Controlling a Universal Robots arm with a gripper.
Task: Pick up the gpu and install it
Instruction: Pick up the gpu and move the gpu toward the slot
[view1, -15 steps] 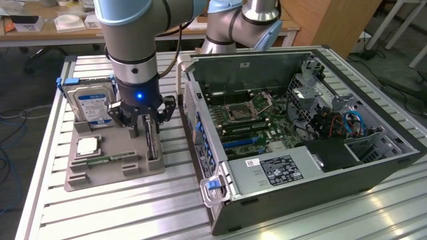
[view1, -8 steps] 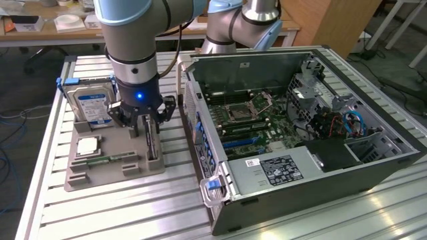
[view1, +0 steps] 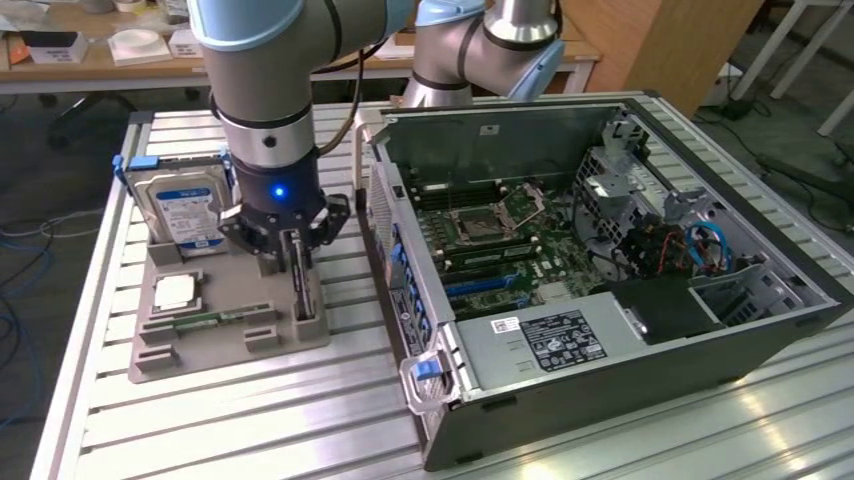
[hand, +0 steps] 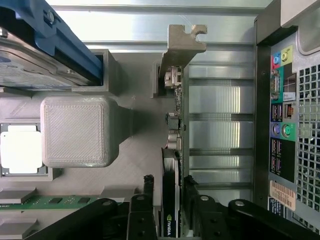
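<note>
The gpu (view1: 307, 295) stands on edge in a slot of the grey holder (view1: 227, 352), on the side nearest the open computer case (view1: 561, 345). My gripper (view1: 296, 262) is lowered straight over it. In the wrist view the gpu (hand: 172, 200) is a thin dark card running away to its silver bracket (hand: 182, 42). My gripper (hand: 170, 181) straddles the card near one end, a black finger close on each side. The jaws look open around it, and the card still sits in its slot.
The holder also carries a silver hard drive (view1: 187, 205) in a blue frame, a processor chip (view1: 176, 292) and a green memory stick (view1: 200, 322). The case lies open with its motherboard (view1: 501, 240) exposed. The case's rear port panel (hand: 280, 125) is close beside the card.
</note>
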